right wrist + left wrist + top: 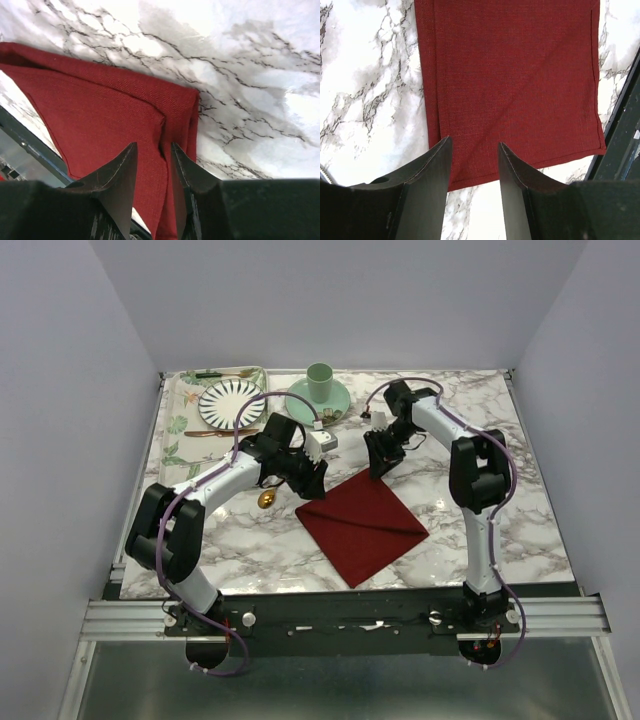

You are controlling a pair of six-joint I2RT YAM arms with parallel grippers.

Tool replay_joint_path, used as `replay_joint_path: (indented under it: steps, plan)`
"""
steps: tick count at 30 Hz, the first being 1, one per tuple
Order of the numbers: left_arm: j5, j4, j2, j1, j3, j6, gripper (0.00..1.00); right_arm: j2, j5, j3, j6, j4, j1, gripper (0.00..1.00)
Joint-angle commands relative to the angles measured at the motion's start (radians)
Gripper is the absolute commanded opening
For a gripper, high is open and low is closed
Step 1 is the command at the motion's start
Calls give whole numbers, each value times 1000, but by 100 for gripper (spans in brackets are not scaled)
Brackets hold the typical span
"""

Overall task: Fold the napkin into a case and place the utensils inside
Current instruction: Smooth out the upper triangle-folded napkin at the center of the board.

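While the right jaws stand narrow, closing over a raised fold at the far corner of the dark red, creased cloth napkin (110,115), the left jaws gape over its left edge; it lies doubled, diamond-wise, mid white marbled desk (480,540).

L arm (215,480) jaws apart; R arm (478,470) jaws narrower, not yet gripping.

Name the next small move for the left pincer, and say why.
Probably close the left pincer on the napkin: its jaws stand apart over the flat hem near a corner, while the right pincer straddles a puckered fold at another corner.
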Motion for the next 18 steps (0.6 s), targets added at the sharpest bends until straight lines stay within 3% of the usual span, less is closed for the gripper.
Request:
replay_joint_path:
  steps: [1, 18]
  plan:
    - [19, 23, 15, 6, 27, -10, 52, 40, 28, 36, 5, 6, 10, 40]
    - [14, 17, 10, 12, 18, -7, 52, 76, 21, 64, 5, 1, 33, 35]
